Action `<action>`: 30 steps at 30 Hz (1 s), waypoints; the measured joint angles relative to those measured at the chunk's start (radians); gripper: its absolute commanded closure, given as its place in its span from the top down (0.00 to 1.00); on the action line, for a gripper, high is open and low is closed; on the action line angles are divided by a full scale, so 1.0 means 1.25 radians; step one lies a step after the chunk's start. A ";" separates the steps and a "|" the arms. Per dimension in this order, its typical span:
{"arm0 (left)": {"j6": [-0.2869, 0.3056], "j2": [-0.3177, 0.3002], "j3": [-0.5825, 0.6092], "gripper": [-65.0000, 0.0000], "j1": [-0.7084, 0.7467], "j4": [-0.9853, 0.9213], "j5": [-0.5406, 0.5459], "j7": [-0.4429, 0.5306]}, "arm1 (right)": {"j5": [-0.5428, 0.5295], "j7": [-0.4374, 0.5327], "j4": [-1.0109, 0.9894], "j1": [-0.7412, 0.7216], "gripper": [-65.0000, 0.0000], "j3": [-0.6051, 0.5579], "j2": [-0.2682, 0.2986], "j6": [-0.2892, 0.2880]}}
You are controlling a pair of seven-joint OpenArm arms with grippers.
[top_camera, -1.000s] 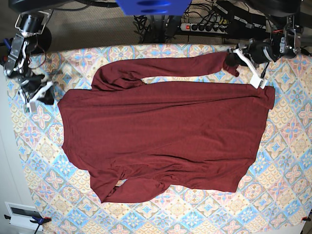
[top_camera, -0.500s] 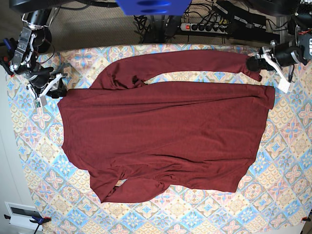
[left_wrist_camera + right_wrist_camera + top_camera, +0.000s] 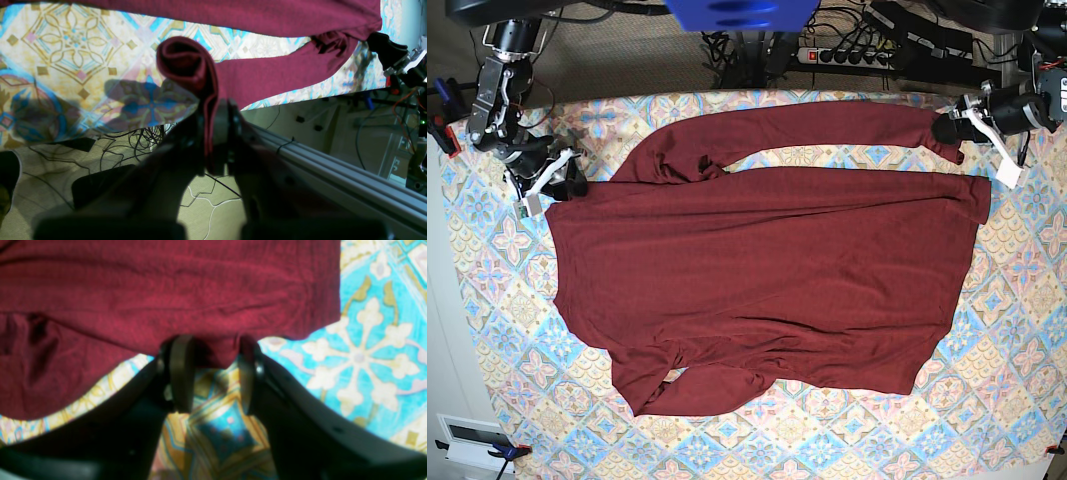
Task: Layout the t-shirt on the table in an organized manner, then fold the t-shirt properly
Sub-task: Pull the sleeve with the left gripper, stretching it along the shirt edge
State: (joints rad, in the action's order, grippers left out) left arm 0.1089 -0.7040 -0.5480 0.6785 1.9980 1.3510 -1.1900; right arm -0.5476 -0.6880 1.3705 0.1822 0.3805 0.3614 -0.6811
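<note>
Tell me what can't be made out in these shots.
- Base view: left gripper too small to read its grip on the t-shirt cuff.
- Right wrist view: right gripper at the blurred shirt edge; contact unclear.
- Left wrist view: sleeve end hidden between dark fingers.

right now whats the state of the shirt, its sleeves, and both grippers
t-shirt: spread flat on the table, slightly wrinkled
upper sleeve: stretched out, cuff pinched
lower sleeve: folded in against the body
left gripper: shut on the cuff
right gripper: open, at the shirt's edge
</note>
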 measured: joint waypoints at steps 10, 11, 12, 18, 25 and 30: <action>0.000 0.001 0.000 0.00 -0.011 0.000 -0.001 -0.007 | 0.007 -0.013 -0.006 -0.001 0.32 0.054 -0.006 -0.003; 0.000 0.001 0.000 0.00 -0.021 -0.001 -0.001 -0.007 | 0.007 -0.013 -0.007 -0.002 0.32 0.054 -0.007 -0.003; 0.000 0.000 0.000 0.00 -0.028 -0.001 0.001 -0.006 | 0.009 -0.016 -0.008 -0.008 0.32 0.054 -0.008 -0.003; 0.000 0.001 0.000 0.00 -0.031 -0.001 0.000 -0.010 | 0.010 -0.013 -0.046 -0.062 0.26 0.052 -0.013 0.001; 0.000 0.001 0.000 0.00 -0.031 -0.001 0.000 -0.009 | 0.013 -0.013 -0.060 -0.057 0.00 0.054 -0.015 0.002; 0.000 0.001 0.000 0.00 -0.031 -0.001 0.002 -0.006 | 0.014 -0.030 -0.040 -0.050 0.00 0.059 -0.017 0.001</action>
State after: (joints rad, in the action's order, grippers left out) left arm 0.1089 -0.7033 -0.5480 0.6395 1.9972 1.3529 -1.1973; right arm -0.5301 -0.7254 1.3209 0.1192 0.4541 0.3397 -0.6804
